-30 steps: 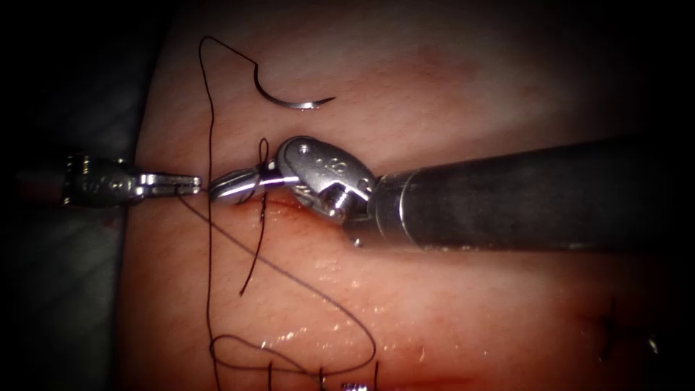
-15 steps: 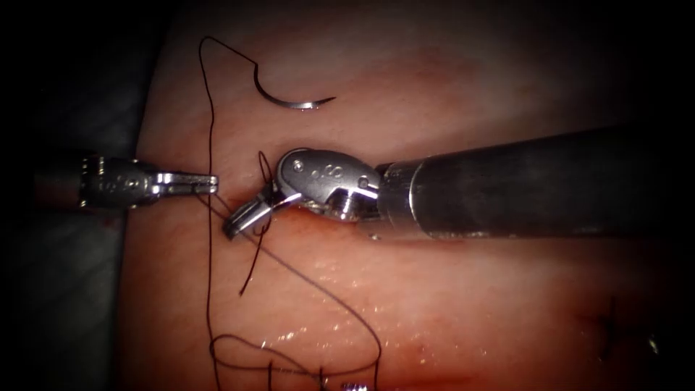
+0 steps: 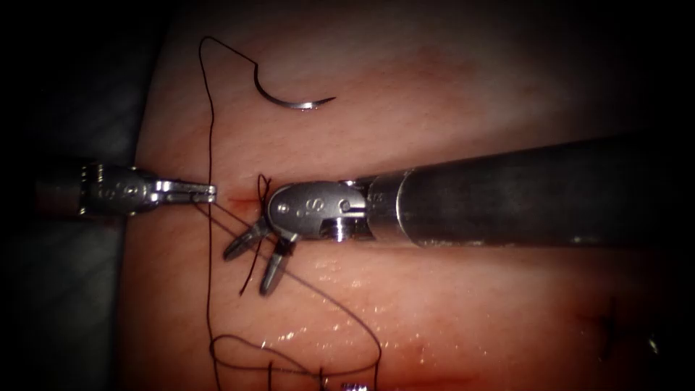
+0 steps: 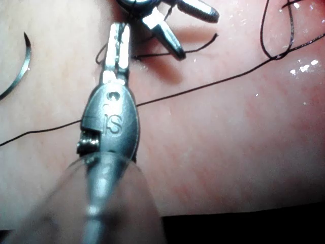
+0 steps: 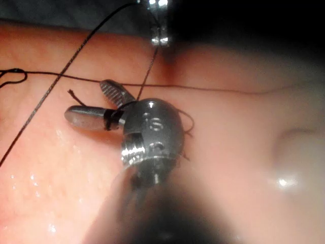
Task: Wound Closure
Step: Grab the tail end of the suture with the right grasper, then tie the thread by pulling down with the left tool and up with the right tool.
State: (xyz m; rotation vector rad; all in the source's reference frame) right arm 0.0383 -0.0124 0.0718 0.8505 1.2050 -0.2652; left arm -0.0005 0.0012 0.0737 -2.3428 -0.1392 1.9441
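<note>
The curved needle (image 3: pixel 289 100) lies free on the tissue (image 3: pixel 449 101), above the cut (image 3: pixel 239 200), held by neither tool and not in the tissue. Its dark thread (image 3: pixel 210 145) arcs up from its tail, then runs down the tissue's left part. A knot (image 3: pixel 262 187) sits on the cut, with a short loose end hanging below it. My left tool (image 3: pixel 197 192) is shut on the thread just left of the knot, and it also shows in the left wrist view (image 4: pixel 119 43). My right tool (image 3: pixel 250 269) stands open below the knot, pointing down-left, holding nothing (image 5: pixel 94 104); the loose end passes between its jaws.
Thread coils in a loop (image 3: pixel 289 355) at the bottom, by several earlier stitches (image 3: pixel 318 373). Another stitch (image 3: pixel 612 329) sits at the lower right. Wet red fluid (image 3: pixel 405 347) glistens below the cut. The right tool's thick shaft (image 3: pixel 521 195) spans the tissue's right half.
The right tool was shut on the thread at the knot; it has swung its jaws downward, opened them and let the thread go. The left tool edged slightly right, still gripping thread.
</note>
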